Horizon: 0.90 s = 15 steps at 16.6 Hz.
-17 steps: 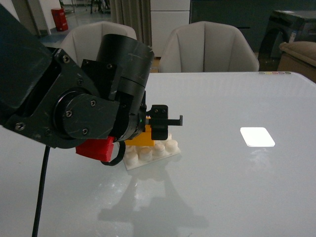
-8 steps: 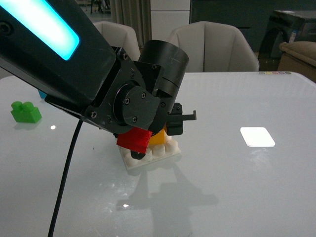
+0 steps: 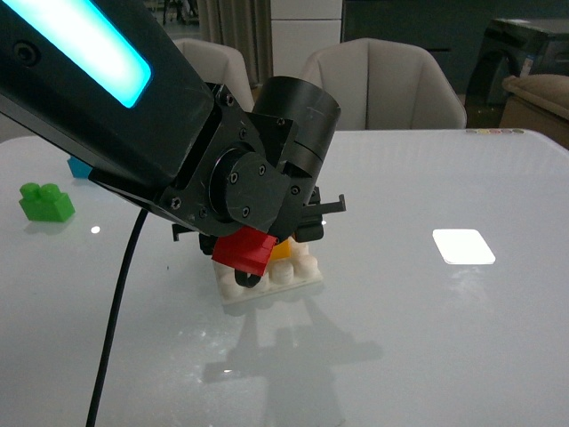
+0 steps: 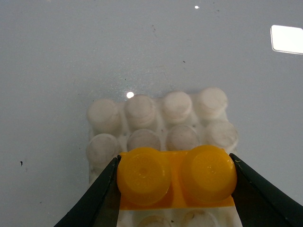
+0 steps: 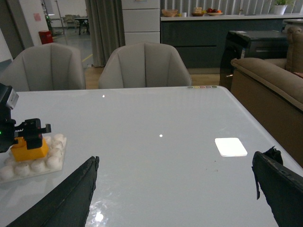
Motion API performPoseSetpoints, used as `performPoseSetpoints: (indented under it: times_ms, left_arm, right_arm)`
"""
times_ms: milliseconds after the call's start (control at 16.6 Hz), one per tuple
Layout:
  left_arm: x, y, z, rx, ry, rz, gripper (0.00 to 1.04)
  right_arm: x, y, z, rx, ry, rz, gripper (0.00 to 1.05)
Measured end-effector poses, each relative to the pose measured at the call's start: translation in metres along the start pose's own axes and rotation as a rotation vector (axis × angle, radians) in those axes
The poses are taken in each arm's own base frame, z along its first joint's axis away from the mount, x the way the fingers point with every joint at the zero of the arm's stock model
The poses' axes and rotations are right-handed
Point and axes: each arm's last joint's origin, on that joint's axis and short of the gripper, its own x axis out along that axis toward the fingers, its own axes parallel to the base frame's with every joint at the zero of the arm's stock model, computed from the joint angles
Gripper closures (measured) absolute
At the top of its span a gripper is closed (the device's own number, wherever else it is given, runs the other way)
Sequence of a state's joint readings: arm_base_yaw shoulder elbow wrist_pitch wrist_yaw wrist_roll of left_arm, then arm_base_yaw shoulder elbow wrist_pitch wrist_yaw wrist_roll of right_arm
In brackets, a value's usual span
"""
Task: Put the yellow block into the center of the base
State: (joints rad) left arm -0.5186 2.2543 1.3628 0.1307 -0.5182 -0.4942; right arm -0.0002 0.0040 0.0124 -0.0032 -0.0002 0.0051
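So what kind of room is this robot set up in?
Probably an office lounge or dining area rather than a factory: a glossy white table, padded grey chairs along its far side, and a brown sofa nearby.

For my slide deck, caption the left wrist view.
The left gripper clamps the yellow block by its ends over the studded white base.

Lounge-like meeting room, as I see it: glossy white desk (image 5: 165, 156), padded grey chairs (image 5: 144, 64), brown sofa (image 5: 279, 78), dark cabinets (image 5: 203, 35).
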Motion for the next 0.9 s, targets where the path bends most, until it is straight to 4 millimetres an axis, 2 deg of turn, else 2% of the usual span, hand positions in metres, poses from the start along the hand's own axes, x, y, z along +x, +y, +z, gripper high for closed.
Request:
performPoseSetpoints:
  times_ms: [181, 422, 482, 542, 663, 723, 783, 904]
  left_arm:
    - [0.004, 0.004, -0.010, 0.008, 0.026, 0.014, 0.46]
    - [0.005, 0.004, -0.012, 0.004, 0.009, -0.001, 0.46]
    - [0.005, 0.004, -0.012, 0.002, 0.002, -0.014, 0.41]
    - [0.005, 0.003, -0.011, 0.003, -0.007, -0.046, 0.28]
    - [0.004, 0.001, -0.007, 0.016, -0.036, -0.070, 0.08]
    - [0.001, 0.000, -0.002, 0.024, -0.057, -0.081, 0.06]
    - [-0.006, 0.000, 0.007, 0.018, -0.088, -0.105, 0.07]
    - [-0.028, 0.002, 0.027, 0.007, -0.164, -0.183, 0.07]
  right_arm:
    - [0.000, 0.000, 0.000, 0.000, 0.000, 0.000, 0.06]
    - [0.000, 0.000, 0.000, 0.000, 0.000, 0.000, 0.06]
    - [0.000, 0.000, 0.000, 0.000, 0.000, 0.000, 0.06]
    - [0.000, 0.000, 0.000, 0.000, 0.000, 0.000, 0.06]
    - [0.000, 0.000, 0.000, 0.000, 0.000, 0.000, 0.06]
    - [0.000, 0.000, 0.000, 0.000, 0.000, 0.000, 0.06]
    - [0.000, 0.000, 0.000, 0.000, 0.001, 0.000, 0.06]
    - [0.000, 0.000, 0.000, 0.000, 0.000, 0.000, 0.06]
